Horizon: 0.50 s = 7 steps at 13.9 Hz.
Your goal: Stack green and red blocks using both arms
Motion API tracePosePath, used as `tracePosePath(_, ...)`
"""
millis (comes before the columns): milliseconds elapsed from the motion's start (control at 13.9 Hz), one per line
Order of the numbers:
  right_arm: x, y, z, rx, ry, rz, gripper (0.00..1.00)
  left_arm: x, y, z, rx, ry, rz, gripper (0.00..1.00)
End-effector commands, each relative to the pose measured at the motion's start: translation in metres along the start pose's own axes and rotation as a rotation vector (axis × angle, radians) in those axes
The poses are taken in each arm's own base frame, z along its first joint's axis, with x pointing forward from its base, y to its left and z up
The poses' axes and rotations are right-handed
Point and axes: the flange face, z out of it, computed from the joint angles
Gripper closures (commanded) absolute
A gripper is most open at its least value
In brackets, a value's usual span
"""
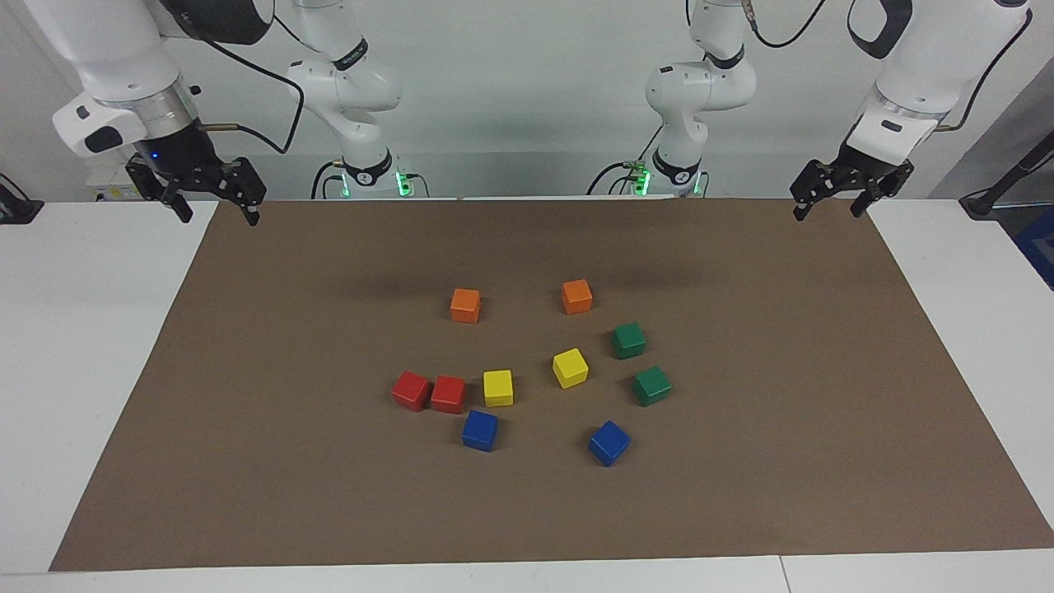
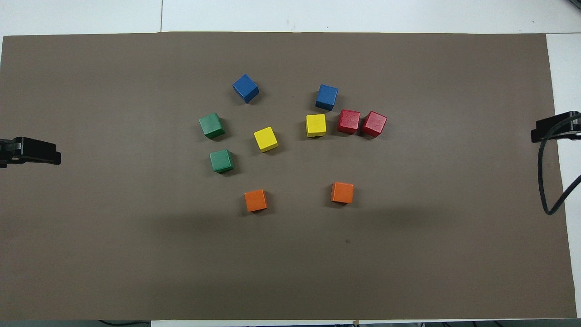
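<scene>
Two dark green blocks (image 1: 628, 340) (image 1: 651, 385) sit apart on the brown mat, toward the left arm's end of the cluster; they also show in the overhead view (image 2: 221, 161) (image 2: 212, 126). Two bright red blocks (image 1: 411, 390) (image 1: 448, 394) sit side by side, touching, toward the right arm's end, and also show in the overhead view (image 2: 374, 124) (image 2: 349, 121). My left gripper (image 1: 827, 212) (image 2: 32, 152) hangs open and empty over the mat's edge at its own end. My right gripper (image 1: 218, 216) (image 2: 556, 128) hangs open and empty over the mat's edge at its end. Both arms wait.
Two orange cubes (image 1: 465, 305) (image 1: 576, 296) lie nearest the robots. Two yellow cubes (image 1: 497, 388) (image 1: 570, 367) sit between the reds and greens. Two blue cubes (image 1: 480, 430) (image 1: 609, 442) lie farthest. The brown mat (image 1: 247, 461) covers the white table.
</scene>
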Motion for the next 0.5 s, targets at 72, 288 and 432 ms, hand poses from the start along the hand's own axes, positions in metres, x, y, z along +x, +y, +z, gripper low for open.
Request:
tracePosePath(72, -0.0053, 0.0032, 0.0005, -0.004, -0.010, -0.009, 0.00, -0.0032, 0.0019, -0.0045, -0.014, 0.009, -0.007, 0.00)
tracePosePath(288, -0.0046, 0.0008, -0.0003, -0.004, -0.006, -0.010, 0.00, -0.0032, 0.0028, -0.0037, -0.014, 0.012, -0.004, 0.00)
tracePosePath(432, -0.0045, 0.0008, -0.0003, -0.004, -0.006, -0.012, 0.00, -0.0025, -0.0017, -0.0034, -0.032, 0.021, -0.018, 0.00)
